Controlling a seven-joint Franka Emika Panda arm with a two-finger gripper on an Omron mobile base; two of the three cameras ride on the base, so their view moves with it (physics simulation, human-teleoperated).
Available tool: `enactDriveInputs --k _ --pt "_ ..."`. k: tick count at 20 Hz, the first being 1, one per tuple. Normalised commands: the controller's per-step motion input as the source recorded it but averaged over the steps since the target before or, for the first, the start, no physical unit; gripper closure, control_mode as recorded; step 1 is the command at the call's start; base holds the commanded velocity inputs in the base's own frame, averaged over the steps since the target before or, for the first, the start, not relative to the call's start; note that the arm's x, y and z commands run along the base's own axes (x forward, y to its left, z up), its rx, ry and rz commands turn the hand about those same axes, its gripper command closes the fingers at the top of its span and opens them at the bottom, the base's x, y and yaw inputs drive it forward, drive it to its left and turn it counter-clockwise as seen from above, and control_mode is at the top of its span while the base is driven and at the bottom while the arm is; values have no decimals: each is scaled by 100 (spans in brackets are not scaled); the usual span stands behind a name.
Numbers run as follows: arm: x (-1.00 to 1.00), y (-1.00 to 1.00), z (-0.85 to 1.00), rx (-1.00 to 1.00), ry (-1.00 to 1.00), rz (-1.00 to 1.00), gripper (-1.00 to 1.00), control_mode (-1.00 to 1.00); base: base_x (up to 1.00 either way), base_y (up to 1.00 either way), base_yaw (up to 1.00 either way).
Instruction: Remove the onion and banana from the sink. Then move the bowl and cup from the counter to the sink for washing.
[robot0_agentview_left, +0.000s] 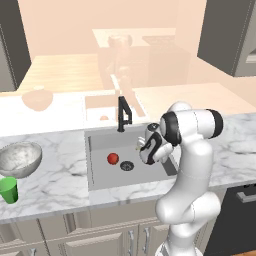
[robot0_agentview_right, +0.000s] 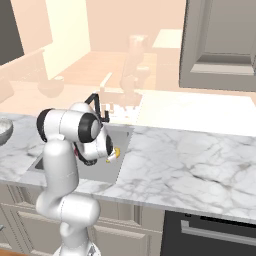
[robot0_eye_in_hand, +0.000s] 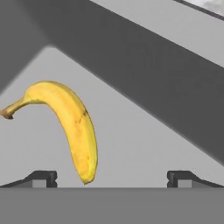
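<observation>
The arm reaches into the sink (robot0_agentview_left: 100, 177), with the gripper (robot0_eye_in_hand: 111, 177) lowered toward the right-hand part of the basin. In the hand view the two fingertips (robot0_eye_in_hand: 43, 178) stand wide apart, fully open, with nothing between them. The banana (robot0_eye_in_hand: 70, 127) lies flat on the grey sink floor just ahead of the fingertips, nearer the left one; its stem end points to the upper left of that view and its lower tip comes close to the line between the fingertips. From the right base view a small part of the yellow banana (robot0_agentview_right: 117, 150) shows just beside the hand. The onion (robot0_agentview_left: 113, 159) rests on the sink floor just beside the round drain (robot0_agentview_left: 127, 165), to its left, apart from the gripper. The black faucet (robot0_agentview_left: 123, 113) stands at the rear rim of the sink. On the counter (robot0_agentview_left: 60, 170) left of the sink, the bowl (robot0_agentview_left: 19, 159) sits upright and the cup (robot0_agentview_left: 8, 190) stands just in front of it, near the front edge.
</observation>
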Motion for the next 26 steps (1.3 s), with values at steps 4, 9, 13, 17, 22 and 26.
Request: enactDriveInputs --k 4,9,13,17,22,26 --pt "9 0 -9 0 0 -2 -100 -100 0 0 0" --pt "9 0 -10 0 0 -1 -100 -100 0 0 0" --pt "8 0 -12 0 0 -2 -100 -100 0 0 0" --pt "6 0 -13 1 0 -2 -100 -100 0 0 0" --pt "7 0 -13 1 0 -2 -100 -100 0 0 0" --pt "7 0 -12 1 0 -1 -100 -100 0 0 0"
